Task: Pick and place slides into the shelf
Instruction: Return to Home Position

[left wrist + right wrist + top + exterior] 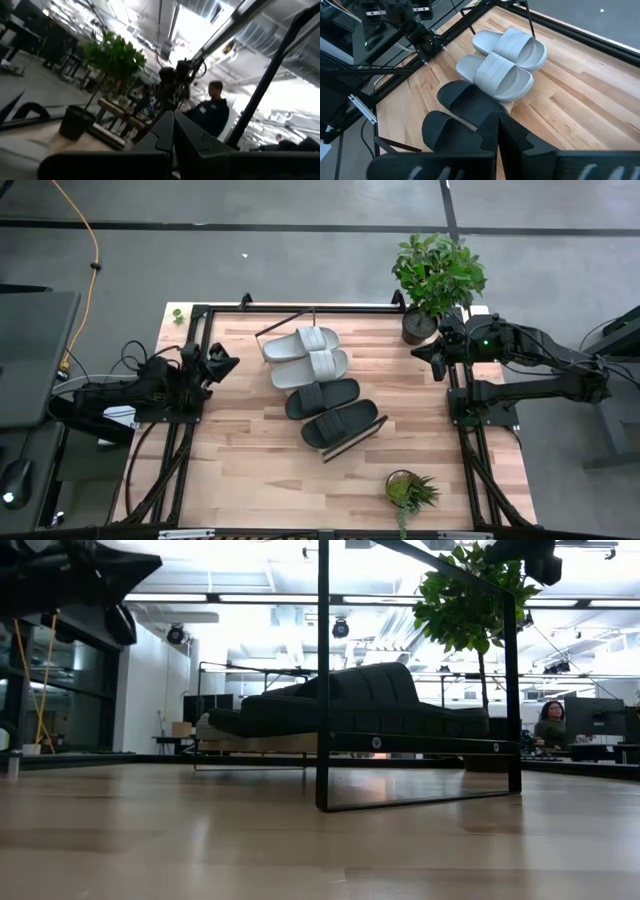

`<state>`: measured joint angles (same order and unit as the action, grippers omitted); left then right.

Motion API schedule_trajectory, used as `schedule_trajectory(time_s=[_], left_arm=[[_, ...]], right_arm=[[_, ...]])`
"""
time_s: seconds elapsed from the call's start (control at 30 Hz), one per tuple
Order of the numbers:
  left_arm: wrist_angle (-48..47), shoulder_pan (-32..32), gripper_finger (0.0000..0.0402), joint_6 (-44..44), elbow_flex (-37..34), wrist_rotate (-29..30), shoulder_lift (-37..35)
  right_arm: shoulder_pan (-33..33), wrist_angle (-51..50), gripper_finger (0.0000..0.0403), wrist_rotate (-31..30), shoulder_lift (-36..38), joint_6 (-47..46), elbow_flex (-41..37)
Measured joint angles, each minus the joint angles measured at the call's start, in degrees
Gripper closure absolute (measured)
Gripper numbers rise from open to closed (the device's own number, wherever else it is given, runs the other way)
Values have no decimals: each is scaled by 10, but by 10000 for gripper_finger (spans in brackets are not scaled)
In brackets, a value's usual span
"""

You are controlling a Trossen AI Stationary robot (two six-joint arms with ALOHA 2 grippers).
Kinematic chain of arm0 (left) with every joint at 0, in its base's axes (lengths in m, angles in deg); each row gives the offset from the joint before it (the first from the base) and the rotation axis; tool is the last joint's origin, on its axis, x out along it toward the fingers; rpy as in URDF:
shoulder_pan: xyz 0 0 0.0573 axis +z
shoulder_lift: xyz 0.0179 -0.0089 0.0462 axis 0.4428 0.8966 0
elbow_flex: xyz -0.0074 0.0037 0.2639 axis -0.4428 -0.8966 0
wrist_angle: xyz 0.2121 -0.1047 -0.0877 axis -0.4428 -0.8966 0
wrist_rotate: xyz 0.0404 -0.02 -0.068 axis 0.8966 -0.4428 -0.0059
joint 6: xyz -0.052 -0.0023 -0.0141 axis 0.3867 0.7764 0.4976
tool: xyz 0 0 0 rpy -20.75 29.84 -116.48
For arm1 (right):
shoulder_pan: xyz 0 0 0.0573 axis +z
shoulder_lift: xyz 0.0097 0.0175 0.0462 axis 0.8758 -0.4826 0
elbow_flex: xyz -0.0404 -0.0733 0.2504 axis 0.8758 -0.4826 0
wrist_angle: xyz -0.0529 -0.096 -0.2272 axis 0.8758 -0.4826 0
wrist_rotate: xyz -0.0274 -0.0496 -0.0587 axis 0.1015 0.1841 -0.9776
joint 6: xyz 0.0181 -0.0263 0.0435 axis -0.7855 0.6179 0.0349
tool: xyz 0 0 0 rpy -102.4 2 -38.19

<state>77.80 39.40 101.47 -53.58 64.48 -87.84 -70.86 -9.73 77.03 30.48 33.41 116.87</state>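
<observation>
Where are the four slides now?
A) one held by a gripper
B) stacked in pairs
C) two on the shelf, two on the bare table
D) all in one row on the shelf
D: grey slides and black slides lie side by side along the shelf.

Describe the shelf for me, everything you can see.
The shelf is a long light-wood board with thin black rod frames at both short ends. It stands on the table, running diagonally in the high view. Four slides, two grey, two black, lie side by side on it, hiding most of the board. The left gripper and right gripper hang at the table's sides, clear of it.
</observation>
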Motion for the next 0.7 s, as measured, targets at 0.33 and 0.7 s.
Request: schedule_trajectory(time_s=[0.33, 0.7], left_arm=[[-118, 0, 402, 5, 0, -33, 0], [-205, 0, 402, 17, 0, -67, 0]], right_arm=[[0, 32, 403, 21, 39, -14, 0], [0, 55, 403, -5, 149, -40, 0]])
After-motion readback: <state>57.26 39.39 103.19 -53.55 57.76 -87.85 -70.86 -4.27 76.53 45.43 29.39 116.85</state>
